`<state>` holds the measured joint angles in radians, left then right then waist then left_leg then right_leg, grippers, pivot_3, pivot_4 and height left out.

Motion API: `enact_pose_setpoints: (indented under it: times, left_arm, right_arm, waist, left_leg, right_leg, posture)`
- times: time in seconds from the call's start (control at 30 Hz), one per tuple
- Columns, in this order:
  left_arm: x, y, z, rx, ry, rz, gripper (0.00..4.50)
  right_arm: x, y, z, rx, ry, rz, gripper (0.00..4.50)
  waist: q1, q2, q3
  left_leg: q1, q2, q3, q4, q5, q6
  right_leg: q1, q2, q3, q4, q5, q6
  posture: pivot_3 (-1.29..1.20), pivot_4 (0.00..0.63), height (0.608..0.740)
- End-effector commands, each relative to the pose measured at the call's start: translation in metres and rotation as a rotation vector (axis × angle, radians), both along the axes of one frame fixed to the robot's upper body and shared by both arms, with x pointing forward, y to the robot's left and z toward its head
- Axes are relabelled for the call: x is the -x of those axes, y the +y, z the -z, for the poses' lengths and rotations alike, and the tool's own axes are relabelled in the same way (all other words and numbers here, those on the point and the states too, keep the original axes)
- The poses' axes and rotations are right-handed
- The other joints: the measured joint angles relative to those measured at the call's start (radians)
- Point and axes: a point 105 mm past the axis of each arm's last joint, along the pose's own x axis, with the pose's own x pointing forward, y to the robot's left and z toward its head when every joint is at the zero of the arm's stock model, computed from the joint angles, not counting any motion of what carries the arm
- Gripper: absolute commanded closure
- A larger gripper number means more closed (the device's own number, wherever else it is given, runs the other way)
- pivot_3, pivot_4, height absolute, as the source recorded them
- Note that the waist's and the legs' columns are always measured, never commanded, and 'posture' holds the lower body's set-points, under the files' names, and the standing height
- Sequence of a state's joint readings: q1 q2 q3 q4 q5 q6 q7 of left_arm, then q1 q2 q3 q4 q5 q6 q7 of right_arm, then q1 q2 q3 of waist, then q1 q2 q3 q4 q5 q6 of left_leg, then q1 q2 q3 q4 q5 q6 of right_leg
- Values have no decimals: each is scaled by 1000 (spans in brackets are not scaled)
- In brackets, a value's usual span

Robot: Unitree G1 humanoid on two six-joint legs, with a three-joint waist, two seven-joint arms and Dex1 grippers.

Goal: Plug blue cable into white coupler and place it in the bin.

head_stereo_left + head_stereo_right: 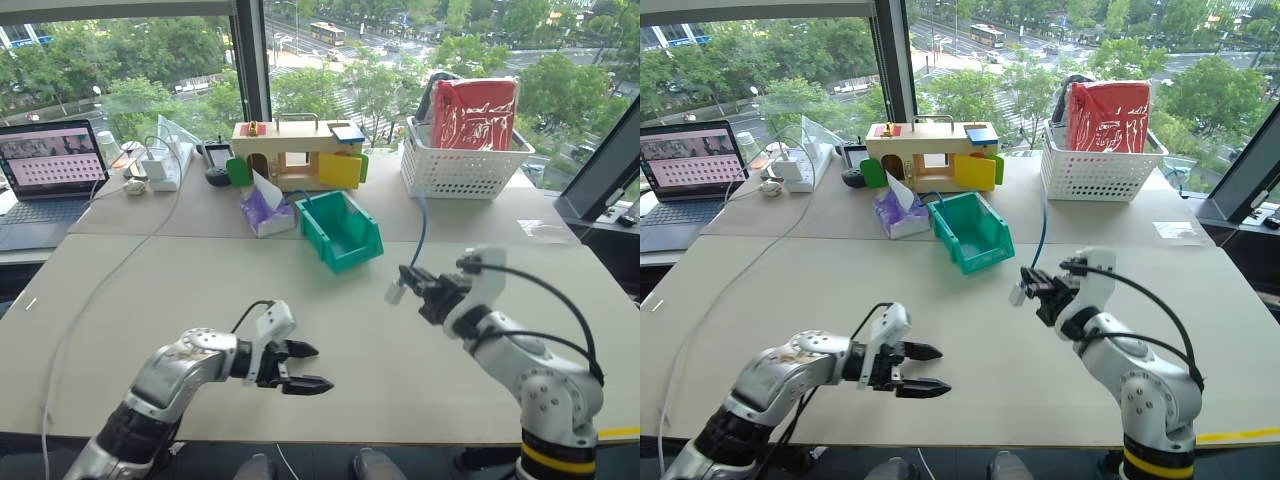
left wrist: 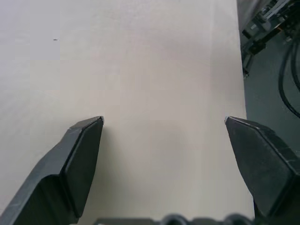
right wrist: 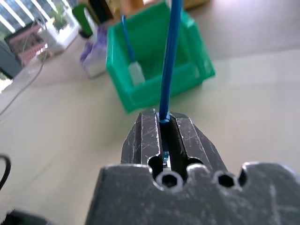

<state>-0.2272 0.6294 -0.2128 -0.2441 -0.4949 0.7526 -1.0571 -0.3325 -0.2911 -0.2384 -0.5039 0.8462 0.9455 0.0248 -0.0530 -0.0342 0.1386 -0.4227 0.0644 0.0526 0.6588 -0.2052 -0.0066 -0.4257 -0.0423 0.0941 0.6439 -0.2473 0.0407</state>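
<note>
Beige tabletop (image 1: pixel 330 350) is spanning the workspace before tall windows; a laptop (image 1: pixel 48 170) is sitting at the far left corner, a white lattice basket (image 1: pixel 462 160) at the far right, a wooden toy house (image 1: pixel 297 152) between them

Teal-green bin (image 1: pixel 341 230) is standing just in front of the toy house, its low sloped lip facing the arms, with a purple tissue pack (image 1: pixel 264 210) just beside it

Right gripper (image 1: pixel 418 285) is hovering above the table, near the bin, fingers clamped tight on the blue cable (image 1: pixel 420 235). In the right wrist view the cord is rising straight out of the closed jaws toward the bin

Left gripper (image 1: pixel 305 367) is hanging low over bare tabletop with its fingers spread wide and gripping nothing

White coupler (image 1: pixel 395 292) is sitting at the held end of the cable, just past the right fingertips: small, boxy, pale. It looks seated on the plug, though the joint itself is too small to confirm

Judgement: plugging step is apparently finishing, placement step is starting. Next move is calling for carrying the right hand forward over the bin opening, lowering, then releasing so that the slack cord is falling inside and not draping over the rim
</note>
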Motion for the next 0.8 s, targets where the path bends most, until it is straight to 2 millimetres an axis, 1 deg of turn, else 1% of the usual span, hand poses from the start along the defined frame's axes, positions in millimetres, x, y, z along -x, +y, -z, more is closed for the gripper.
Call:
enact_pose_setpoints:
  times: [0.03,0.07,0.2,0.27,0.3,0.33,0.4,0.47,0.5,0.53,0.57,0.67,0.7,0.77,0.8]
  left_arm:
    - [-1,22,-3,11,-42,-20,35]
    - [-5,27,-4,17,-72,-54,35]
    - [-18,38,-13,54,-168,-164,35]
    - [-24,43,-21,80,-245,-238,35]
    - [-29,47,-25,83,-289,-289,35]
    - [-33,50,-30,81,-335,-336,0]
    - [-36,54,-38,96,-386,-392,0]
    - [-39,61,-46,103,-427,-468,0]
    - [-42,66,-50,98,-447,-510,0]
    - [-44,70,-54,98,-467,-544,0]
    - [-45,72,-57,101,-476,-562,0]
    - [-49,75,-67,120,-502,-613,0]
    - [-51,76,-69,122,-510,-624,0]
    - [-58,80,-73,111,-533,-671,0]
    - [-62,82,-74,103,-537,-683,0]
  right_arm:
    - [-28,10,-37,-5,-124,-35,4500]
    - [-41,15,-47,16,-150,-55,4500]
    - [-82,38,-70,89,-219,-133,4500]
    - [-107,46,-77,152,-254,-128,4500]
    - [-120,47,-77,189,-258,-105,4500]
    - [-130,47,-76,215,-264,-90,3583]
    - [-142,49,-74,246,-264,-84,3042]
    - [-148,50,-75,261,-268,-87,2312]
    - [-149,50,-76,264,-273,-89,2070]
    - [-150,50,-80,256,-282,-93,1605]
    - [-150,49,-83,245,-290,-97,1350]
    - [-148,44,-95,210,-324,-110,292]
    - [-147,43,-97,205,-331,-115,57]
    - [-138,39,-103,188,-359,-153,57]
    - [-127,38,-104,186,-380,-209,57]
  waist:
    - [1,0,1]
    - [-2,2,3]
    - [0,2,6]
    - [1,2,7]
    - [1,1,8]
    - [1,1,8]
    - [6,0,8]
    - [10,0,8]
    - [10,0,8]
    - [10,0,8]
    - [10,0,8]
    - [10,0,9]
    - [10,0,9]
    - [10,1,9]
    - [10,1,9]
  left_leg:
    - [0,0,-1,0,0,0]
    - [0,0,-1,0,0,0]
    - [0,0,1,1,1,1]
    - [-1,0,1,1,1,1]
    - [-2,0,2,1,1,1]
    - [-3,0,1,0,1,1]
    - [-4,0,1,0,0,1]
    - [-6,0,1,-1,0,0]
    - [-7,0,1,-1,-1,0]
    - [-10,0,1,-1,-1,0]
    - [-14,-1,1,-1,-1,0]
    - [-17,-1,1,-1,-1,-1]
    - [-17,0,1,-1,-1,-1]
    - [-17,-1,1,0,-1,-1]
    - [-17,-1,1,0,-1,-1]
  right_leg:
    - [0,0,0,0,0,0]
    - [0,0,-1,0,0,0]
    - [0,0,0,0,1,1]
    - [-1,0,0,0,3,-2]
    - [-2,0,0,0,5,-5]
    - [-3,0,-1,0,5,-6]
    - [-3,0,-1,-1,5,-6]
    - [-4,-1,-2,-1,5,-6]
    - [-6,-1,-3,-1,5,-6]
    - [-9,-2,-2,0,6,-6]
    - [-13,-2,-2,1,6,-6]
    - [-15,-2,-2,2,6,-6]
    - [-15,-2,-2,2,6,-6]
    - [-15,-2,-3,2,6,-6]
    - [-15,-2,-3,3,6,-6]
  posture:
    - [0,150,716]
    - [0,150,716]
    - [0,150,716]
    - [0,150,716]
    - [0,150,716]
    - [0,150,716]
    - [0,150,716]
    - [0,150,716]
    - [0,150,716]
    - [0,150,716]
    - [0,150,716]
    - [0,150,716]
    - [0,150,716]
    - [0,150,716]
    - [0,150,716]
